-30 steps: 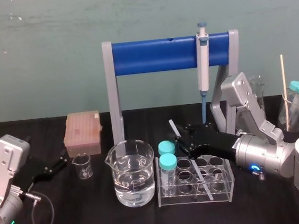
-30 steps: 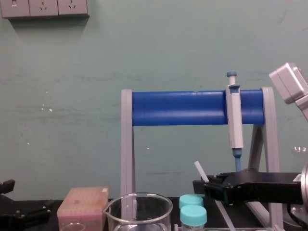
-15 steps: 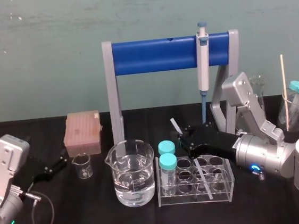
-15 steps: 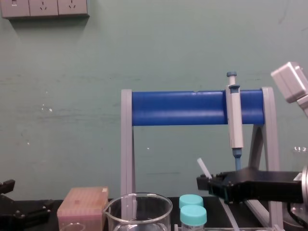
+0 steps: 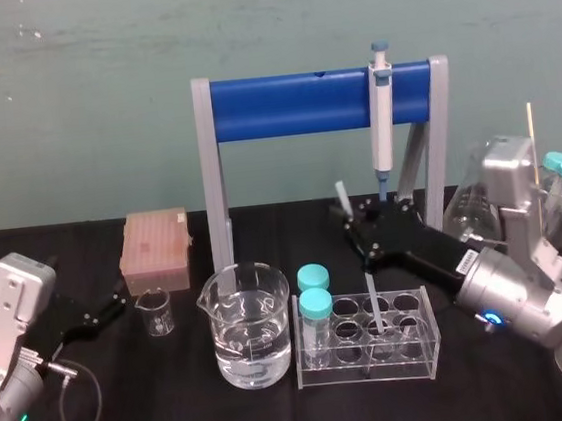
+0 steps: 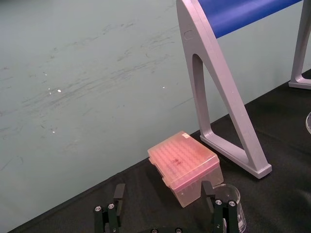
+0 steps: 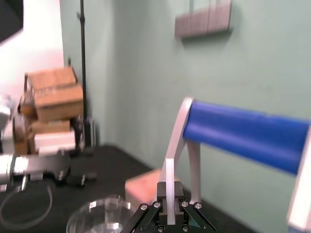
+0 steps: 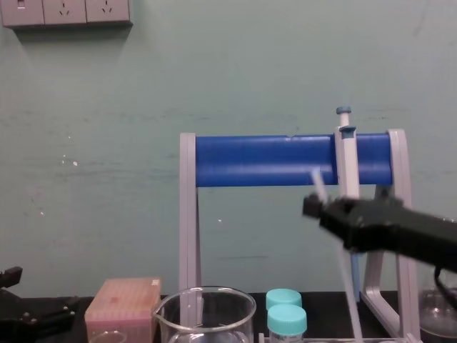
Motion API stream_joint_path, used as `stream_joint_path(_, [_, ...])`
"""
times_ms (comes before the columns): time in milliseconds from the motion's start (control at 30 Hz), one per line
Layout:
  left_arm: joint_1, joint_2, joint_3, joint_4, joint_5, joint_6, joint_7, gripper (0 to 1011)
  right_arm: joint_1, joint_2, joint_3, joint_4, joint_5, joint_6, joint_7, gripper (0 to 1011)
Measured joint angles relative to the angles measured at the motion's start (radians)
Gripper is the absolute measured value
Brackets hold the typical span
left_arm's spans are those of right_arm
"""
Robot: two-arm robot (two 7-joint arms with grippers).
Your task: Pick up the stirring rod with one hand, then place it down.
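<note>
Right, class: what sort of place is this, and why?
Likely a laboratory: a pipette hangs on a blue stand, a beaker stands by a tube rack, and the right pincer holds a stirring rod.

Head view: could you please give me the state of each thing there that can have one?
stirring rod, held near its upper end, steeply tilted, lower end at the test tube rack.
right gripper, shut on the stirring rod.
left gripper, open, idle at the left.
large beaker, upright, partly filled with clear liquid.
small beaker, upright, empty.
capped tubes, closed, standing in the rack.
pipette, hanging on the blue stand.
</note>
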Motion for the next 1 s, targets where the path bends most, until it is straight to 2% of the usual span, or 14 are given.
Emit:
stream_joint_path(33, [0.000,0.000,0.000,0.000,0.000,0.000,0.000,1000,-0.014,-0.003,0.016,-0.012,0.007,-0.033,0.001,73])
stream_joint_path(67, [0.000,0.000,0.000,0.000,0.000,0.000,0.000,1000,-0.014,-0.003,0.016,-0.012,0.007,-0.033,0.001,73])
stream_joint_path(133, [0.000,0.000,0.000,0.000,0.000,0.000,0.000,1000,-0.035,-0.010,0.049,-0.038,0.026,-0.090,0.009,73])
stream_joint_path(167, [0.000,0.000,0.000,0.000,0.000,0.000,0.000,1000,-0.035,-0.010,0.049,-0.038,0.026,-0.090,0.009,73])
stream_joint_path(267, [0.000,0.000,0.000,0.000,0.000,0.000,0.000,1000,-0.049,-0.017,0.085,-0.075,0.067,-0.116,0.028,73])
stream_joint_path(333, [0.000,0.000,0.000,0.000,0.000,0.000,0.000,1000,-0.052,-0.019,0.109,-0.104,0.103,-0.116,0.043,73])
stream_joint_path(533, [0.000,0.000,0.000,0.000,0.000,0.000,0.000,1000,-0.047,-0.019,0.141,-0.141,0.145,-0.119,0.054,73])
stream_joint_path(1000, [0.000,0.000,0.000,0.000,0.000,0.000,0.000,1000,-0.036,-0.013,0.156,-0.154,0.159,-0.130,0.067,73])
